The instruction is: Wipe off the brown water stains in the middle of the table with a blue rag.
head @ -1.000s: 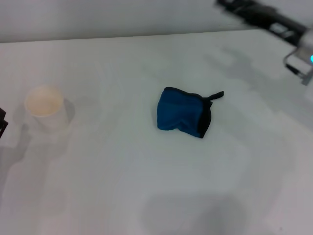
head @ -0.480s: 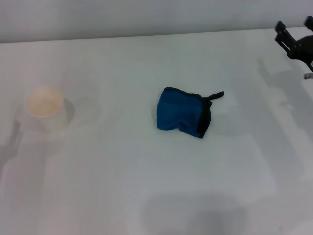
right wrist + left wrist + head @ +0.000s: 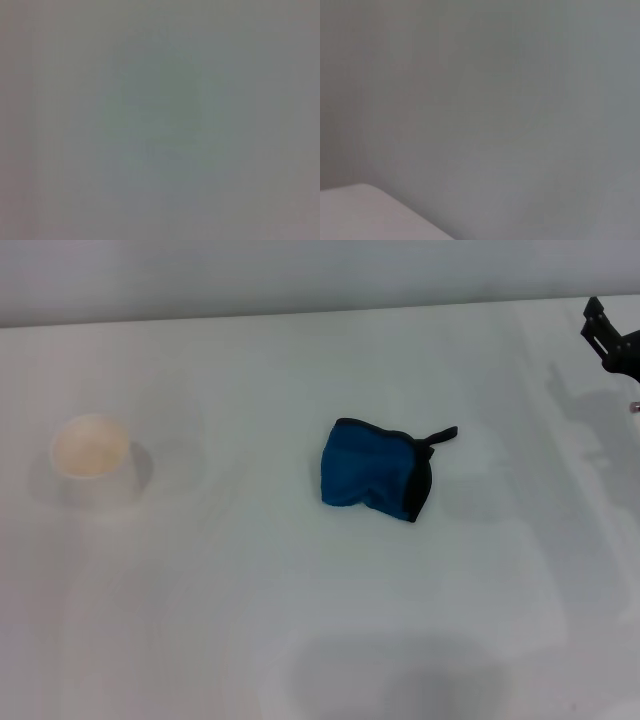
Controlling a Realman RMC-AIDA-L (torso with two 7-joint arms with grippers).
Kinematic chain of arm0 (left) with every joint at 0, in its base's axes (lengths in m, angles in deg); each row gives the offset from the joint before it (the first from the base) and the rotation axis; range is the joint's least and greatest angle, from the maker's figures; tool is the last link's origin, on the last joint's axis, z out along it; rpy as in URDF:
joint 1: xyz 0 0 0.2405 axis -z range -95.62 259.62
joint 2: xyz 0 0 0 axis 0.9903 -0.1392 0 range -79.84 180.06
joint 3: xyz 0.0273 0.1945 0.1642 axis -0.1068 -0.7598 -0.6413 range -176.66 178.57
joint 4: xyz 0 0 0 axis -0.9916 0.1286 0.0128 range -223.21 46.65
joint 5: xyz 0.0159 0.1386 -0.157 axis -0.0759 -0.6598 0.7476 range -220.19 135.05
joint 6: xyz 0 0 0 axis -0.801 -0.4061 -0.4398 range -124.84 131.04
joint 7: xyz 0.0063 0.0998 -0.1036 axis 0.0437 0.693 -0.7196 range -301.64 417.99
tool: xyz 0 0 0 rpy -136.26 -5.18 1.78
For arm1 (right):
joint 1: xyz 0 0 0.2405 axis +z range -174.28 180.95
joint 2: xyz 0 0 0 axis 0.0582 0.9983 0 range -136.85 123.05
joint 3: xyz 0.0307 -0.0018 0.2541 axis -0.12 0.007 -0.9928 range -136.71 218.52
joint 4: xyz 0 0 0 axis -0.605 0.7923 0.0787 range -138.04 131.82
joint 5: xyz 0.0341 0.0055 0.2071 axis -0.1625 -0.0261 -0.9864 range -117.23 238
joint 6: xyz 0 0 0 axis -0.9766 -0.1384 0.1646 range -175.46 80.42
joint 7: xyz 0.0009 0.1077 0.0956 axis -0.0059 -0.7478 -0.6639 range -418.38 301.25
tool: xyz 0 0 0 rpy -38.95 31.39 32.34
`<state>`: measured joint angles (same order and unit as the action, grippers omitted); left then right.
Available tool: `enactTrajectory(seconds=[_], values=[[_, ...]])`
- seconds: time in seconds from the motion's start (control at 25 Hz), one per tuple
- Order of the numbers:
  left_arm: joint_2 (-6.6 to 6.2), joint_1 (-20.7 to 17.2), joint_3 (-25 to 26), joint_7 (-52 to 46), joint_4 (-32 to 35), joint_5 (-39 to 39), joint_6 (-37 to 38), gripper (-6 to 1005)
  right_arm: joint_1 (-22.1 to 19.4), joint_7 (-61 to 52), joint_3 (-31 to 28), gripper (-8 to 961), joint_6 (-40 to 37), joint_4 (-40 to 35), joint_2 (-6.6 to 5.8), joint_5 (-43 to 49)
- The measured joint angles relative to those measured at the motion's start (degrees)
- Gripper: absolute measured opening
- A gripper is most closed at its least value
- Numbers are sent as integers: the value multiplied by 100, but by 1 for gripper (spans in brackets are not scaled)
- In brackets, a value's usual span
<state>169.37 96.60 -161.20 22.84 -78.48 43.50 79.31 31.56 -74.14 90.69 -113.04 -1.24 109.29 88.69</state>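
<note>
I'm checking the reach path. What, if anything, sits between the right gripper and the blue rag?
Nothing visible. Bare table lies between the right gripper at the far right edge and the blue rag. The paper cup stands on the other side.

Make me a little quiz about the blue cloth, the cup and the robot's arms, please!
1. True or false: the blue rag lies inside the paper cup.
2. Which gripper shows in the head view? A) the left one B) the right one C) both
3. Fill in: no brown stain shows on the table; the rag lies near its ____.

Key
1. False: the rag lies bunched on the table, well apart from the cup.
2. B: only the right gripper shows, at the far right edge, away from the rag.
3. Middle.
</note>
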Motion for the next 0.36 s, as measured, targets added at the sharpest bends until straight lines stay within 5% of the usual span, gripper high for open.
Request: enactTrajectory(seconds=[0.36], values=[[-34, 112, 0, -151, -56, 615, -571, 888, 10, -24, -5, 832, 9, -17, 0, -10]])
